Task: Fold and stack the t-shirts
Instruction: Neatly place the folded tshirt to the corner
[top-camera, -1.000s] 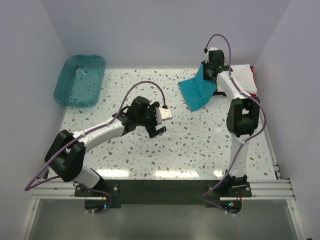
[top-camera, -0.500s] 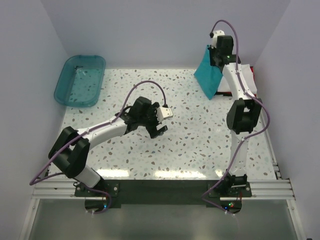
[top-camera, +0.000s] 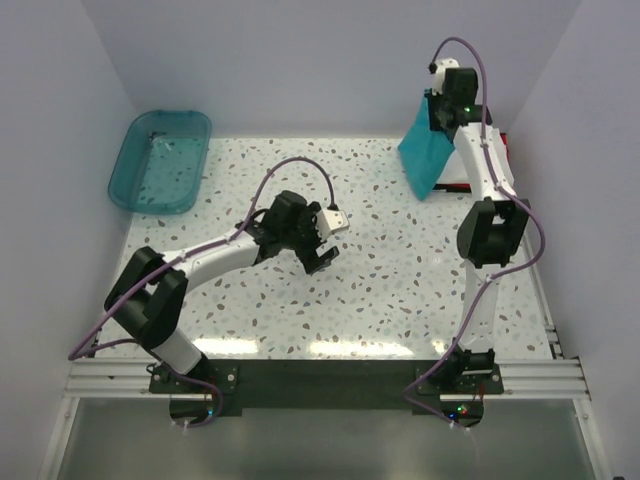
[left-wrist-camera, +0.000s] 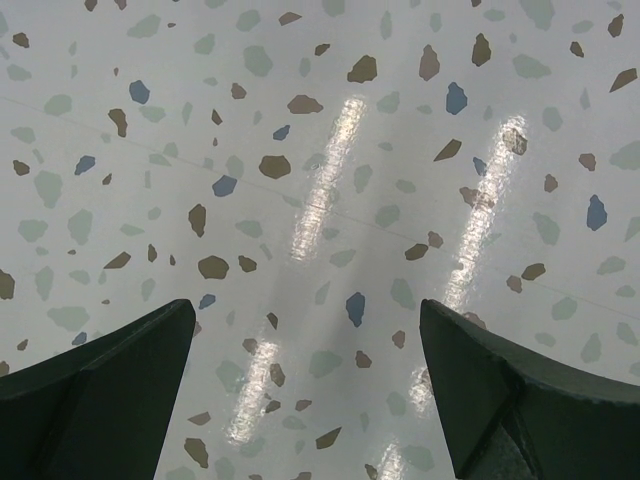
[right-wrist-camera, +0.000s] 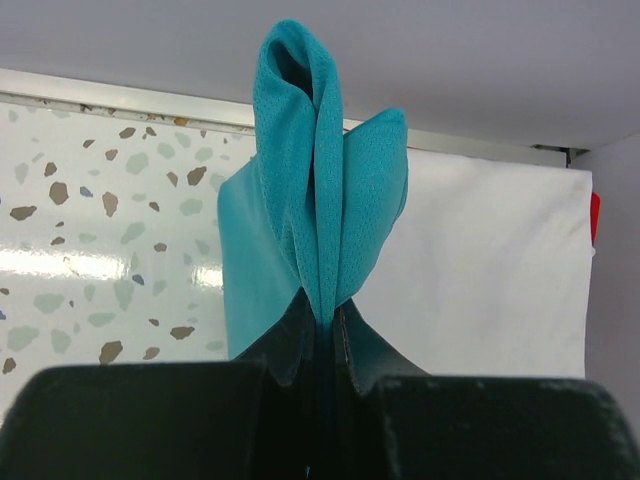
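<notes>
My right gripper (top-camera: 437, 108) is shut on the teal-blue t-shirt (top-camera: 425, 152) and holds it hanging above the table's far right corner. In the right wrist view the pinched shirt (right-wrist-camera: 320, 220) bunches up between the jaws (right-wrist-camera: 327, 312). The white t-shirt (right-wrist-camera: 480, 280) lies folded flat below it, with slivers of the red t-shirt (right-wrist-camera: 594, 218) at its right and near edges; both show only partly in the top view, white (top-camera: 500, 150) and red (top-camera: 508, 146). My left gripper (top-camera: 322, 252) is open and empty over the table's middle, with bare terrazzo between its fingers (left-wrist-camera: 110, 380).
A translucent teal plastic bin (top-camera: 160, 160) stands at the far left of the terrazzo table (top-camera: 380, 280). White walls close in the back and both sides.
My right gripper has lifted the teal-blue shirt off the table and carried it up and to the right. The left gripper has lowered slightly.
</notes>
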